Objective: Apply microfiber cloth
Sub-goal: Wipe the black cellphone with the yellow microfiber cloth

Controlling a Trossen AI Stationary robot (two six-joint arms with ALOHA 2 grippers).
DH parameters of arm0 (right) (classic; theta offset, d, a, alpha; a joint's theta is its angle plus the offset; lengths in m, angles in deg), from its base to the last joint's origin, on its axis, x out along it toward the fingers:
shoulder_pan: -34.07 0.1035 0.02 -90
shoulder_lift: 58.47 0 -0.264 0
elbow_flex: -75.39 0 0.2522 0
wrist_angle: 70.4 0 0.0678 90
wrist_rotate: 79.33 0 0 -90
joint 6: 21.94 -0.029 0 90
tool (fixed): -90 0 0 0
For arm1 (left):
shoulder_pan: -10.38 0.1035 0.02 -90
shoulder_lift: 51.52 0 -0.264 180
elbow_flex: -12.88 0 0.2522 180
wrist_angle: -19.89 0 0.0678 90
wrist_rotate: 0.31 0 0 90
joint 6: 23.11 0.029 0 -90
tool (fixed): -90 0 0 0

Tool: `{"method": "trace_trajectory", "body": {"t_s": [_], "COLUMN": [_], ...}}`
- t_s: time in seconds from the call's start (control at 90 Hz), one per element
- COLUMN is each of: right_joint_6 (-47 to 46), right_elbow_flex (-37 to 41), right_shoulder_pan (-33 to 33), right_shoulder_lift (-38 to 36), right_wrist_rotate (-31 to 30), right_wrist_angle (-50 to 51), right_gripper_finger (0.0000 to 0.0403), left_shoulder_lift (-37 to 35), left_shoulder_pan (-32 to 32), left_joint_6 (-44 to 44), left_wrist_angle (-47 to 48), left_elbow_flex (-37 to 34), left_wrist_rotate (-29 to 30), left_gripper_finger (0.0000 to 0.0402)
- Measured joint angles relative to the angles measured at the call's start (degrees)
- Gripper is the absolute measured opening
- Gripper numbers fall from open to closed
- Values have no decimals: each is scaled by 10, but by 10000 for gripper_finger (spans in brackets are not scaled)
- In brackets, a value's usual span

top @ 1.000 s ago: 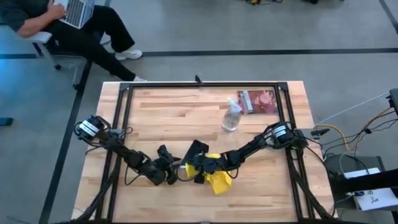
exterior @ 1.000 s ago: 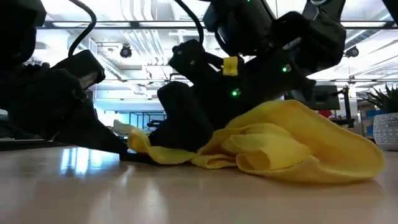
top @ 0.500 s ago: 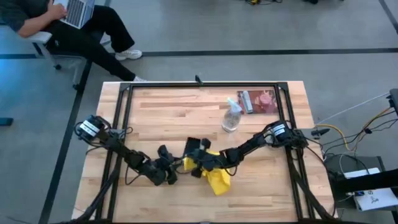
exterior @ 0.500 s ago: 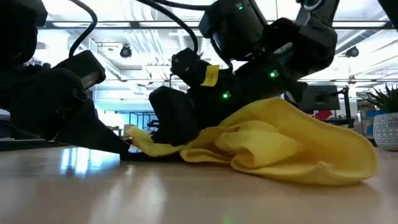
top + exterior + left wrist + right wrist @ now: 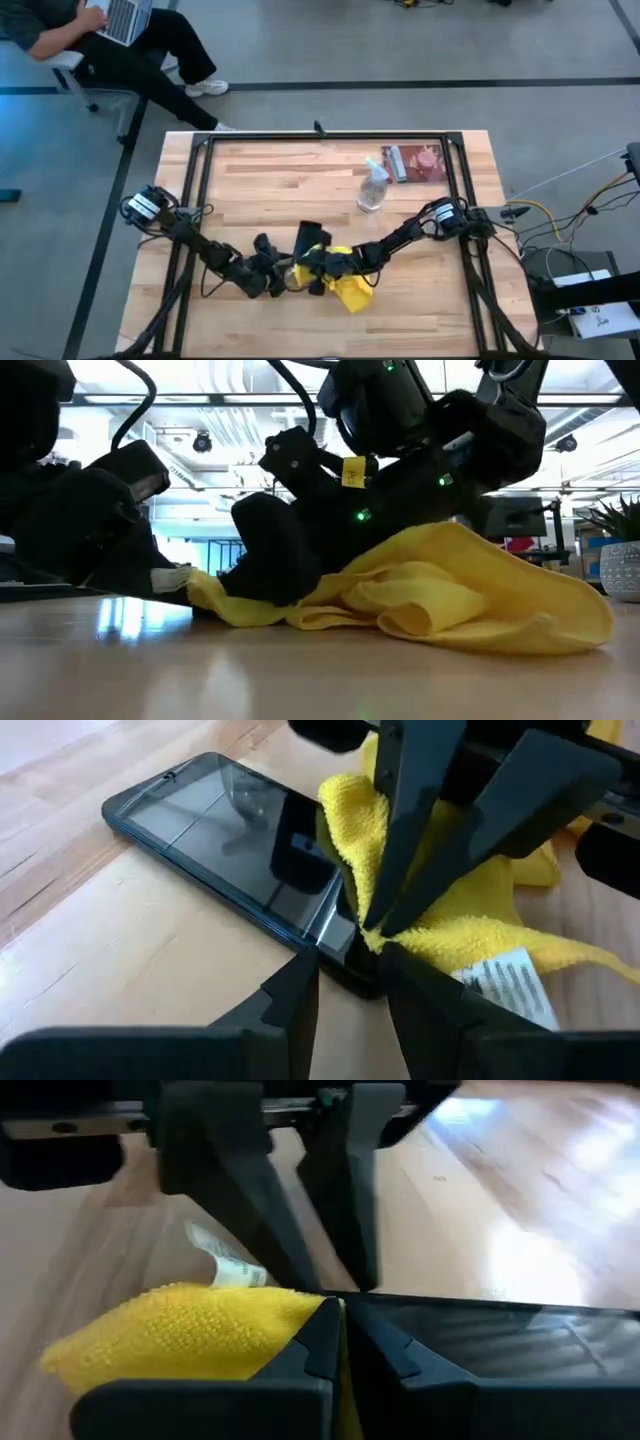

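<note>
The microfiber cloth (image 5: 348,288) is bright yellow and lies crumpled near the table's near edge. Its front fold (image 5: 350,815) lies over the near end of a black phone (image 5: 220,840), which lies flat on the wood. My right gripper (image 5: 343,1335) is shut on the cloth there and reaches in from the table's right. My left gripper (image 5: 350,985) comes level from the left, its fingers close together at the phone's near corner. The cloth's white label (image 5: 505,982) lies beside them. My left gripper has the phone's near corner (image 5: 335,952) between its two fingers, coming level from the table's left. The phone lies flat on the table. My right gripper pinches a fold of the cloth (image 5: 372,932) between its fingers, slanting down from the right. The fold lies on the phone's near end, and the rest of the cloth (image 5: 450,595) trails slack on the table.
A clear spray bottle (image 5: 372,188) stands toward the far right, with a reddish packet (image 5: 415,162) behind it. Black frame rails (image 5: 200,180) run along the table's sides. A person (image 5: 120,40) sits beyond the far left corner.
My right gripper has slid a little toward the table's left edge, closer to my left gripper. It has dragged the cloth's front fold along over the phone's near end, while the cloth's bulk trails on the table.
</note>
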Motion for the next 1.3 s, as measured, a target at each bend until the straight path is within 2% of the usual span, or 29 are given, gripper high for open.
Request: {"method": "trace_trajectory", "body": {"t_s": [0.178,0.267,0.322,0.5,0.689,0.833,1.078,1.3], "right_joint_6": [-5,-4,3,17,50,46,57,80], "right_elbow_flex": [2,2,2,-4,-10,-23,-24,-24], "right_shoulder_pan": [-2,-11,-17,-33,-33,-40,-76,-114], "right_shoulder_lift": [-23,-30,-33,-23,11,22,21,17], "right_wrist_rotate": [-102,-119,-104,25,127,128,54,54], "right_wrist_angle": [65,81,83,73,-20,-23,-22,-9], "right_gripper_finger": [0,0,0,0,0,0,0,0], "left_shoulder_lift": [0,0,0,0,-1,-1,0,0], "left_shoulder_pan": [0,0,0,0,-1,-2,0,0], "left_joint_6": [0,0,0,0,0,-2,-4,-4], "left_wrist_angle": [0,1,1,2,0,1,1,2], "left_elbow_flex": [0,0,0,0,0,0,0,0], "left_wrist_rotate": [-3,-3,-4,-6,-12,-12,-2,-7], "left_gripper_finger": [98,98,98,98,98,98,98,98]}}
